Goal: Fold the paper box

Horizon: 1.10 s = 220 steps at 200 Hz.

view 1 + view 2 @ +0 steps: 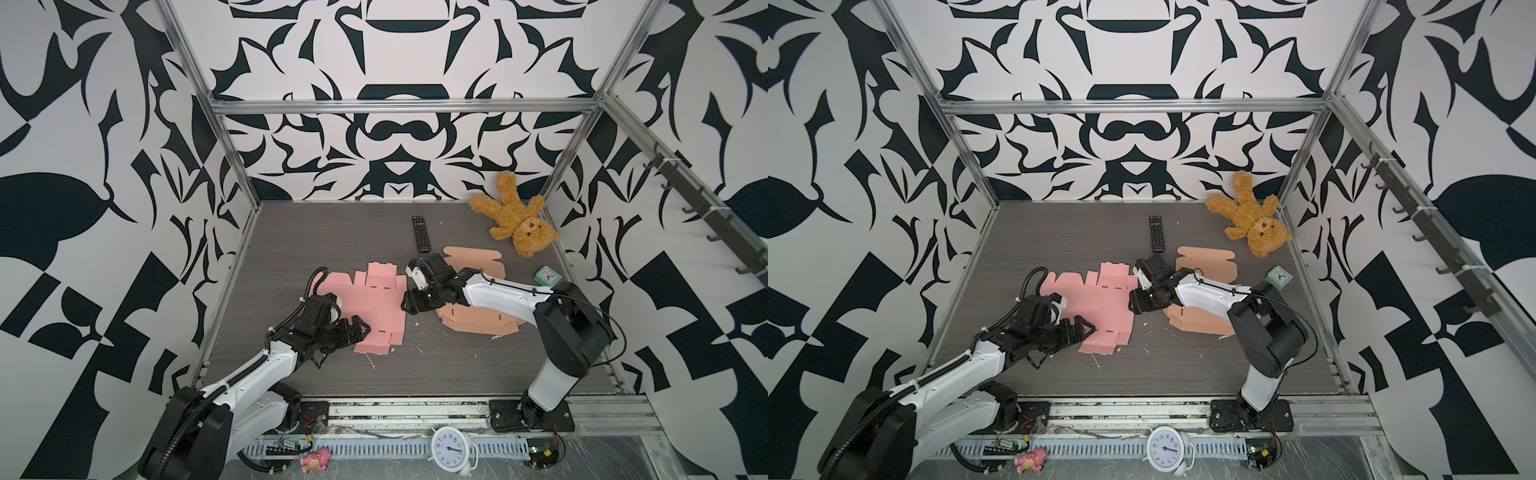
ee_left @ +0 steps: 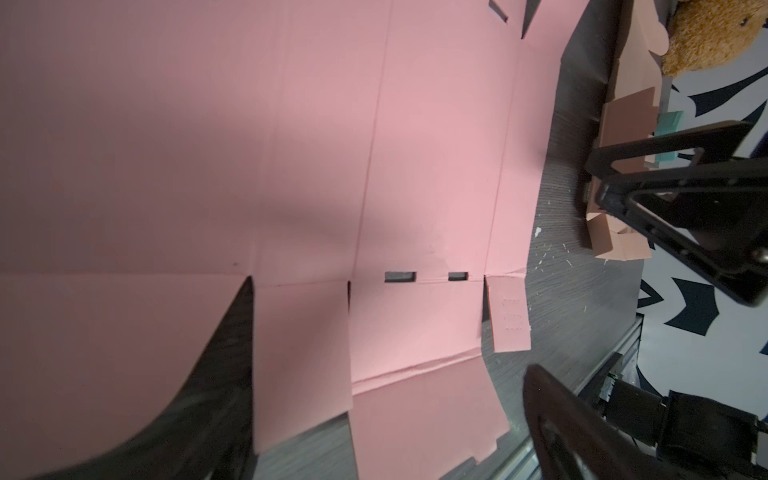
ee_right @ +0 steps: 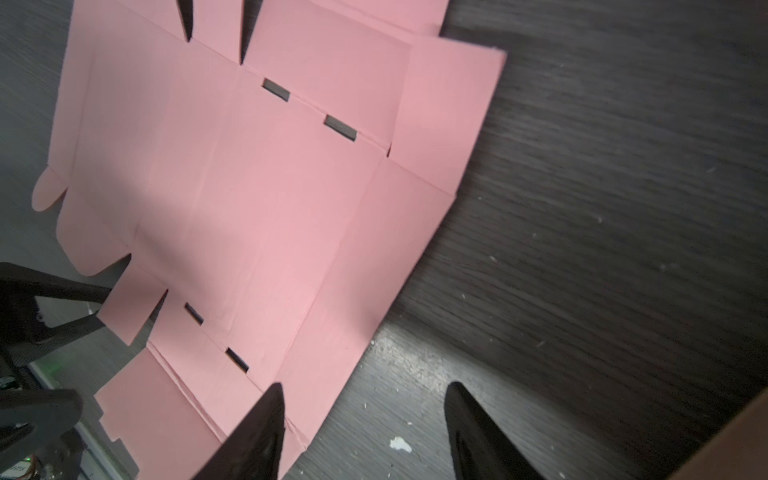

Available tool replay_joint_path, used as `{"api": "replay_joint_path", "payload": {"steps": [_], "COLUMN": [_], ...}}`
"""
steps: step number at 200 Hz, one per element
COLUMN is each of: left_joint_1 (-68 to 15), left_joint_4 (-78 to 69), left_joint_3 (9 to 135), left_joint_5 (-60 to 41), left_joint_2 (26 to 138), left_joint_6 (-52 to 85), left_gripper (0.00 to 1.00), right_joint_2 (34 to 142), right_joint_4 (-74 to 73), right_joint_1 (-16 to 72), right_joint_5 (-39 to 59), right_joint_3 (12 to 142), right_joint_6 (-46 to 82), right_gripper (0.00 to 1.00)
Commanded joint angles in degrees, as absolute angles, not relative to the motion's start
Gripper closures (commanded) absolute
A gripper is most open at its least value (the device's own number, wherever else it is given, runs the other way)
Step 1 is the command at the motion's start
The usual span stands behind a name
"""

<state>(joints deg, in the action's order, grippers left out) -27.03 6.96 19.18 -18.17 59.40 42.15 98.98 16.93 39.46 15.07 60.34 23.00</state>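
Note:
The paper box is a flat pink cardboard blank lying unfolded on the grey table, with slots and loose flaps along its edges. My left gripper is open at the blank's near-left side. In the left wrist view its fingers straddle the near flaps of the pink blank. My right gripper is open at the blank's right edge. In the right wrist view one finger is over the corner of the pink blank, the other over bare table. Neither gripper holds anything.
A tan cardboard blank lies under the right arm, with its far end showing behind the arm. A black remote, a teddy bear and a small teal clock sit toward the back right. Paper scraps dot the table.

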Motion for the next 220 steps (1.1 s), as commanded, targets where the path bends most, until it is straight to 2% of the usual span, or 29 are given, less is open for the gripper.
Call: {"api": "replay_joint_path", "payload": {"steps": [1, 56, 130, 150, 199, 220], "left_joint_1": [-28.62, -33.61, -34.05, -33.99, -34.01, -34.01], "left_joint_4": [5.35, 1.76, -1.45, -3.01, -5.95, -6.39], "left_joint_3": [19.29, 19.40, 17.25, 16.64, 17.05, 17.23], "left_joint_5": [-17.58, -18.72, -19.51, -19.60, -19.99, -20.12], "left_joint_2": [60.79, 61.92, 62.21, 62.90, 65.85, 66.57], "left_joint_6": [43.32, 44.12, 44.79, 45.34, 45.54, 45.64], "left_gripper": [0.03, 0.03, 0.03, 0.04, 0.04, 0.04], "right_joint_2": [99.36, 104.09, 106.52, 106.66, 107.22, 107.07], "right_joint_4": [17.21, 14.60, 9.08, 6.53, 1.59, 0.04], "right_joint_1": [39.72, 39.73, 38.50, 38.15, 37.36, 37.16], "right_joint_5": [14.55, 17.13, 21.03, 22.82, 26.41, 27.39], "right_joint_3": [62.39, 64.00, 63.05, 62.17, 60.41, 59.66], "right_joint_6": [23.34, 24.33, 27.42, 28.99, 32.00, 33.00], "right_gripper": [0.37, 0.36, 0.39, 0.45, 0.68, 0.74]}}
